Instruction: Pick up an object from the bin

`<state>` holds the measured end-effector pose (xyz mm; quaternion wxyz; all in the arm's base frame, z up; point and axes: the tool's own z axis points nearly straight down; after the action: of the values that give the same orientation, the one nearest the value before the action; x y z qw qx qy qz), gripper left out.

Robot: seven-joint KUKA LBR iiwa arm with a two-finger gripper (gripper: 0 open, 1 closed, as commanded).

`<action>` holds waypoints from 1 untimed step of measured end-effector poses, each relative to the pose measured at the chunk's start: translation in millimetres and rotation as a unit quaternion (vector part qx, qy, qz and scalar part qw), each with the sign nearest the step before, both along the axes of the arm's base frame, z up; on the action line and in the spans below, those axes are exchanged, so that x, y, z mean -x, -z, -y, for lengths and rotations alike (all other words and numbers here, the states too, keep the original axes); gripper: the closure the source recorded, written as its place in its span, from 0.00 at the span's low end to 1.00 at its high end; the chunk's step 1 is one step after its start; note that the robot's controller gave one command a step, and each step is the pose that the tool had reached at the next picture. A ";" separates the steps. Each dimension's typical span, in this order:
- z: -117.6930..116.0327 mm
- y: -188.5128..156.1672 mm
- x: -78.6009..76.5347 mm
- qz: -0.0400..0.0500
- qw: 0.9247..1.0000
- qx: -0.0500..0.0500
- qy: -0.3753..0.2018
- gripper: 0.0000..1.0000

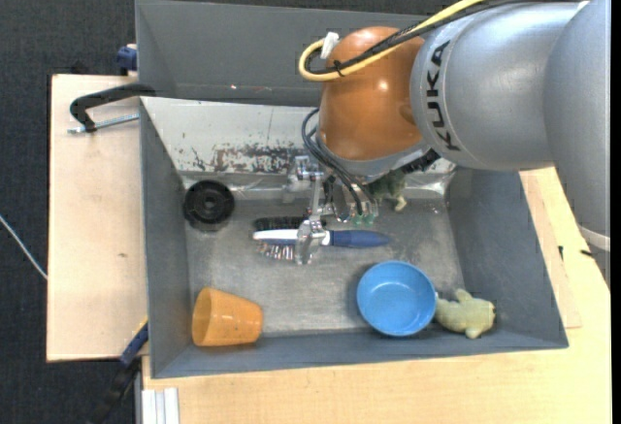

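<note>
We see the gripper [312, 230] low in the middle of the grey bin [165, 247], right on top of a brush with a blue handle [361, 240]. The brush lies flat on the bin floor. Its long side runs from left to right, with the bristle end to the left and the blue handle sticking out to the right. The gripper sits at the spot where the handle meets the bristle end, so we think the brush is the thing to pick, and the grab should go across its thin side. We cannot tell if the gripper is open or closed, or if it has hold of the brush yet. A blue bowl [388, 301] stands near the front wall, open side up, with nothing in it. An orange cup [226, 317] lies tipped on its side in the front left corner, and we cannot see inside it. A black round thing [207, 203] sits to the left of the brush. A small yellow-green toy [466, 313] lies just beside the bowl.
</note>
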<state>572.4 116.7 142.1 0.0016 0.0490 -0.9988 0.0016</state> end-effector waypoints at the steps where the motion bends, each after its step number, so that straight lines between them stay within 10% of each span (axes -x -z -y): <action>1: 7.7 65.5 -12.2 0.001 0.957 -0.003 -0.290 0.00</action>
<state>584.7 109.0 76.6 0.0002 0.3365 -0.9417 -0.0007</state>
